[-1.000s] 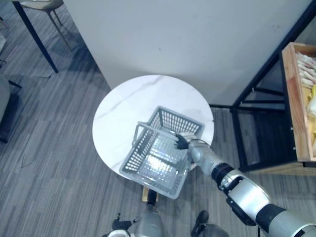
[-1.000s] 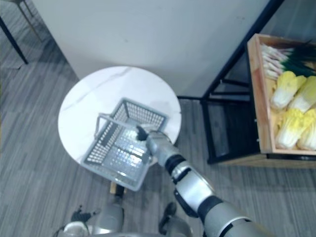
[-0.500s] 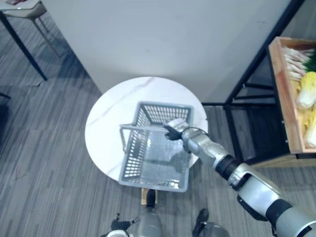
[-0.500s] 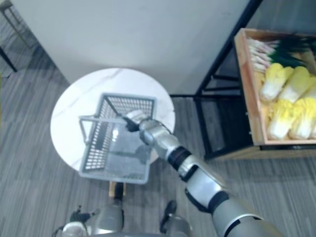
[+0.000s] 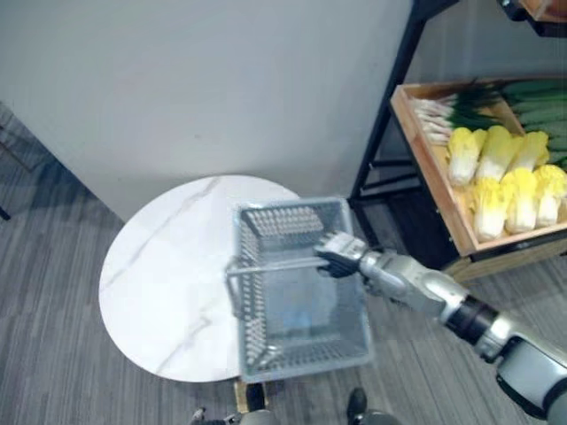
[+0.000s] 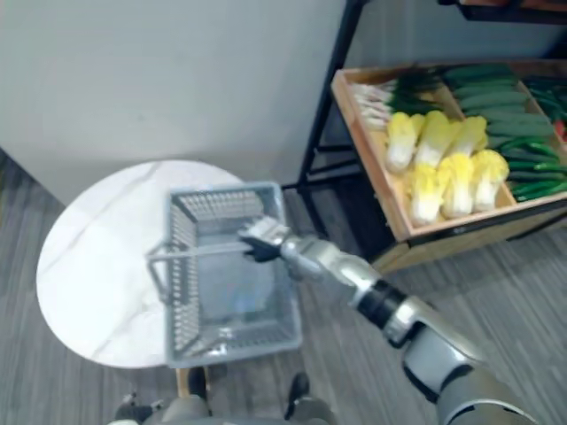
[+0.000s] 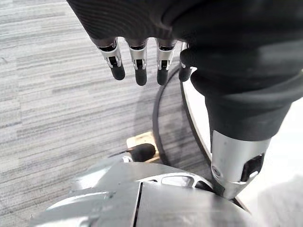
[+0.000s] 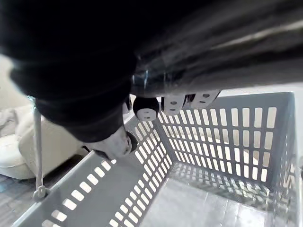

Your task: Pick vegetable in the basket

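Our view has swung toward the shelf since a second ago, so most of the apparent shift is the head turning. The wooden crate (image 5: 425, 164) with its yellow-green cabbages (image 5: 505, 177) and green onions (image 5: 440, 110) now sits well inside the picture.

The basket (image 5: 288, 220) has really moved too. A second ago it lay skewed on the round white counter (image 5: 168, 266); now it is squared up and hangs past the counter's edge on the shelf side. It looks lifted, clear of the top.

Our right hand (image 5: 341, 254) has its fingers curled round the basket's handle (image 5: 275, 264) and is carrying it. Our left hand (image 7: 139, 59) hangs beside the counter, fingers loose and straight, holding nothing.

The basket is empty — the vegetables are all in the crate, well apart from it. We judge the carry has begun and the picking has not. Next we would bring the basket near the crate, which leaves the left hand to take a cabbage.
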